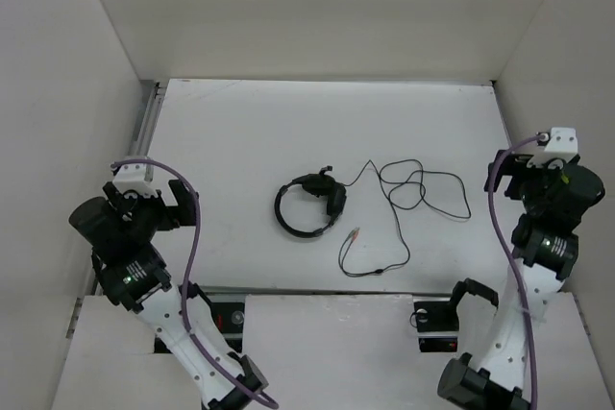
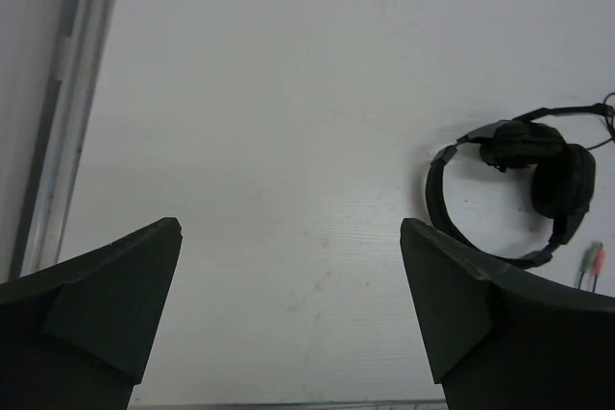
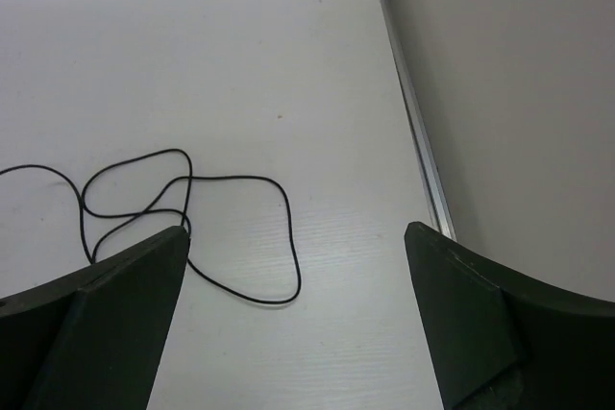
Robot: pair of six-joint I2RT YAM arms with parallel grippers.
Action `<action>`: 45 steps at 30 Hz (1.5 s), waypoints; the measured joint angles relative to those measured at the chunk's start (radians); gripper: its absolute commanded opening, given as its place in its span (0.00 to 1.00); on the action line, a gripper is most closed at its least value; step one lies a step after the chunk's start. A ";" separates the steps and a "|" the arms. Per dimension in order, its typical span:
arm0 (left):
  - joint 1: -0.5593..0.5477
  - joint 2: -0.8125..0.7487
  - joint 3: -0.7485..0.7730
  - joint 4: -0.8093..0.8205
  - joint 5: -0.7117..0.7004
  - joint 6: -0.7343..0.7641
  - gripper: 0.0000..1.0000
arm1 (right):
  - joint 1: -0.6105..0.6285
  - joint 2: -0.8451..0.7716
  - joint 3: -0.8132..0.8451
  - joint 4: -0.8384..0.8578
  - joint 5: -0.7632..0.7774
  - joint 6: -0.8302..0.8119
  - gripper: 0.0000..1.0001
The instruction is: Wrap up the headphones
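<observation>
No wrapping is seen on the desk (image 1: 240, 132) yet. The left gripper (image 2: 290, 225) and right gripper (image 3: 296, 228) are held at its side edges, fingers spread wide, nothing gripped. The headphones (image 1: 333, 202) are laid near the middle. The cable (image 3: 233, 178) is sprawled loose toward the right edge, plugs (image 2: 593, 258) free, so all winding is judged left.

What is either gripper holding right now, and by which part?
Nothing. The left gripper and the right gripper are both open and empty. The headphones lie on the table, apart from both.
</observation>
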 measured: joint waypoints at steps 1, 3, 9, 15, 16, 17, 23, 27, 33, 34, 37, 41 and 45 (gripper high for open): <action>-0.020 0.003 0.000 -0.008 0.000 -0.008 1.00 | 0.008 -0.036 -0.023 0.009 0.006 0.011 1.00; -0.068 0.011 -0.003 -0.011 0.000 -0.035 1.00 | 0.034 -0.117 -0.068 0.034 0.016 0.019 1.00; -0.264 0.046 -0.090 0.066 -0.031 -0.158 1.00 | 0.116 -0.374 -0.263 0.258 0.046 0.019 1.00; -0.603 0.156 -0.234 0.224 -0.248 -0.231 1.00 | 0.232 -0.296 -0.368 0.436 0.101 0.021 1.00; -0.666 0.184 -0.248 0.242 -0.293 -0.237 1.00 | 0.254 -0.267 -0.374 0.449 0.106 0.021 1.00; -0.721 0.216 -0.258 0.266 -0.335 -0.243 1.00 | 0.282 -0.231 -0.380 0.466 0.114 0.021 1.00; -0.849 0.410 -0.287 0.388 -0.476 -0.283 0.98 | 0.357 -0.068 -0.383 0.515 0.097 0.040 1.00; -0.894 0.520 -0.286 0.454 -0.526 -0.315 0.94 | 0.357 -0.033 -0.390 0.534 0.085 0.052 1.00; -0.969 0.710 -0.254 0.483 -0.563 -0.388 0.90 | 0.357 0.011 -0.404 0.547 0.071 0.064 1.00; -0.983 0.737 -0.246 0.484 -0.567 -0.402 0.89 | 0.357 0.018 -0.406 0.548 0.070 0.066 1.00; -1.026 0.792 -0.226 0.488 -0.575 -0.436 0.88 | 0.355 0.024 -0.417 0.552 0.070 0.070 1.00; -1.106 0.845 -0.187 0.489 -0.591 -0.468 0.85 | 0.346 0.039 -0.431 0.558 0.068 0.074 1.00; -1.184 0.915 -0.136 0.493 -0.607 -0.490 0.75 | 0.338 0.054 -0.433 0.559 0.066 0.085 1.00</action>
